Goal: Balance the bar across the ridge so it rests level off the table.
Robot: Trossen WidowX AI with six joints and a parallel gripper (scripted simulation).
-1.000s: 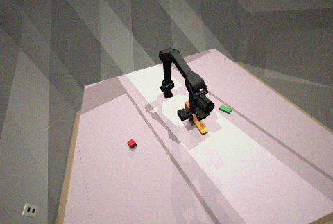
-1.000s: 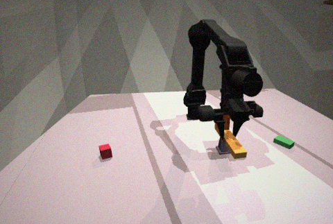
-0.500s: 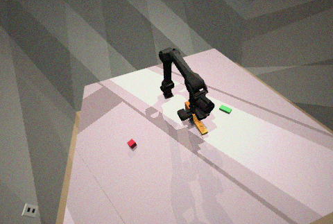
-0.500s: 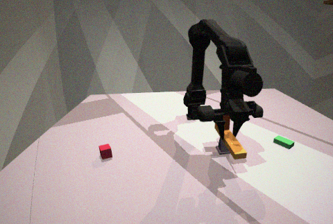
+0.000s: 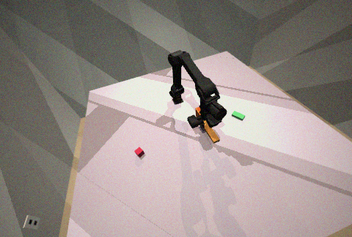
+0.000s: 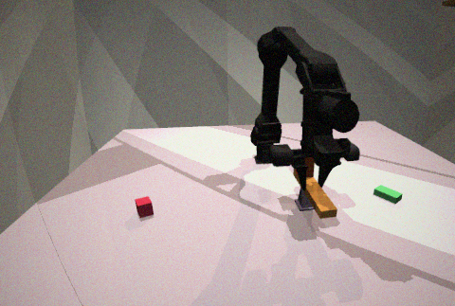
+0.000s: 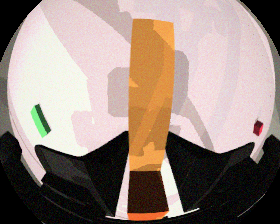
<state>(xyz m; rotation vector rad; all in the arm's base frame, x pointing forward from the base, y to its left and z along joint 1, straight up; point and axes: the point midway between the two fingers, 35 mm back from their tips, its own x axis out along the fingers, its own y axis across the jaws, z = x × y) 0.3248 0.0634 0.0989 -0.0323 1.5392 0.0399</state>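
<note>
The orange bar (image 5: 212, 134) (image 6: 324, 206) (image 7: 152, 65) has a taller, darker block (image 6: 309, 166) (image 7: 147, 192) at its end nearer the arm's base. My gripper (image 6: 313, 186) (image 7: 147, 135) is shut on the bar, with one finger on each side of it. The small grey ridge (image 6: 302, 203) stands on the table under the bar, close to the fingers in the exterior view. The bar's near end is above the table and looks roughly level. Whether the bar touches the ridge's top is hidden by the finger and the bar.
A green block (image 5: 238, 115) (image 6: 388, 193) (image 7: 40, 120) lies to the right of the arm in the top and exterior views. A red cube (image 5: 139, 152) (image 6: 144, 207) (image 7: 258, 128) lies to the left. Shadows and bright bands cross the pink table (image 5: 110, 189) (image 6: 95, 259).
</note>
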